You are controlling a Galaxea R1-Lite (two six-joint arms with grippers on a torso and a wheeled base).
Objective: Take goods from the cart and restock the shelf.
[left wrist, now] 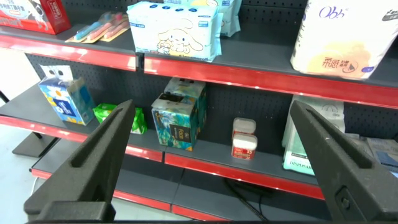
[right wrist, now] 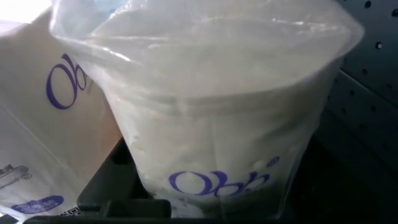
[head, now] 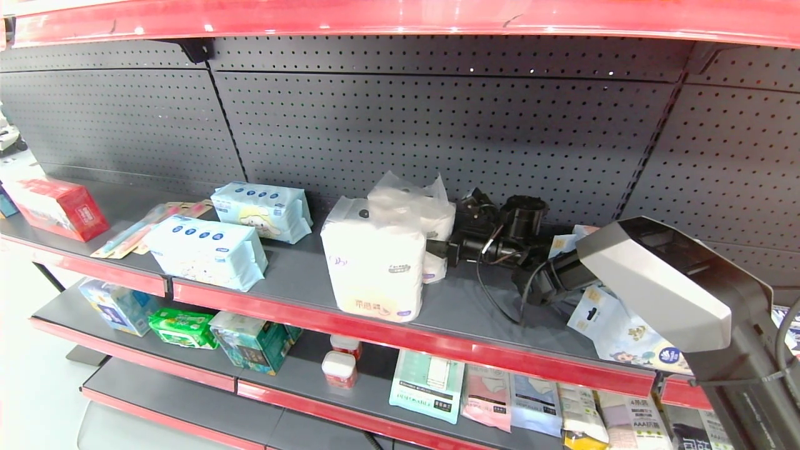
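On the middle shelf board (head: 294, 275), a white toilet paper pack (head: 375, 262) stands near the front edge. A second toilet paper pack (head: 412, 203) in clear wrap sits just behind it. My right gripper (head: 437, 250) lies on the shelf from the right and is shut on this rear pack (right wrist: 217, 124), which sits very close in the right wrist view beside the front pack (right wrist: 37, 124). My left gripper (left wrist: 211, 174) hangs open and empty in front of the lower shelves, below the front pack (left wrist: 348, 37).
Two blue wipes packs (head: 206, 250) (head: 262, 209), toothbrush cards (head: 144, 228) and a red box (head: 59, 206) fill the shelf's left part. Printed pouches (head: 619, 331) lie at the right. Lower tiers hold tissue boxes (left wrist: 180, 112), small jars (left wrist: 244, 138) and flat packets (head: 428, 384).
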